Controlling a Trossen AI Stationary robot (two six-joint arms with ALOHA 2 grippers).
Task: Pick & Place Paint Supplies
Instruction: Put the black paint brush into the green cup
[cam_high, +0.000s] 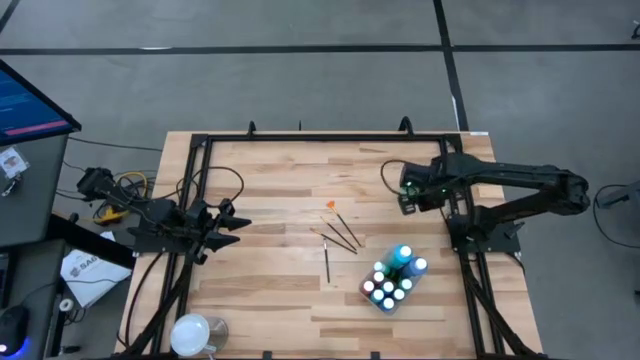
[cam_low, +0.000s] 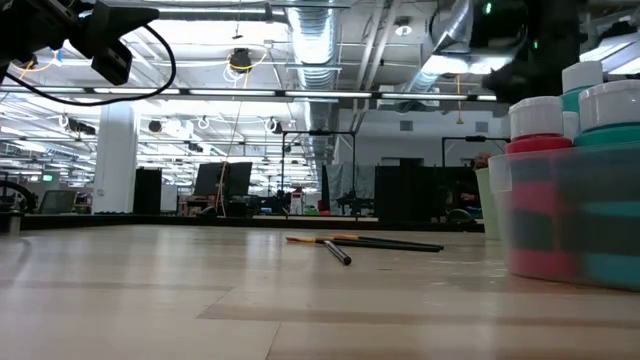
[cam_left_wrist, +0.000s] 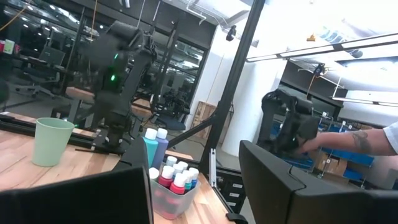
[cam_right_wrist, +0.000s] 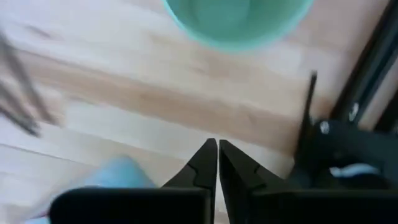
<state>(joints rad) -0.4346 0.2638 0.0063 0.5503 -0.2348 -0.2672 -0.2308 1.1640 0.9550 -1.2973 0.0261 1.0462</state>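
Note:
Several small blue, teal and red paint bottles (cam_high: 395, 278) with white caps stand in a clear tub near the table's right near side, and also show in the left wrist view (cam_left_wrist: 175, 179) and the low view (cam_low: 575, 110). Several thin dark paintbrushes (cam_high: 340, 236) lie flat on the wood at mid-table (cam_low: 350, 243). My right gripper (cam_right_wrist: 217, 155) is shut and empty above the table, just short of the pale green cup (cam_right_wrist: 237, 18). My left gripper (cam_high: 237, 222) is open at the table's left side, off the wood.
The pale green cup (cam_left_wrist: 52, 140) stands upright on the wood beside my right arm. A white round container (cam_high: 194, 331) sits at the near left corner. A black frame (cam_high: 205, 140) runs round the table. A person's arm (cam_left_wrist: 367, 140) shows beyond the table.

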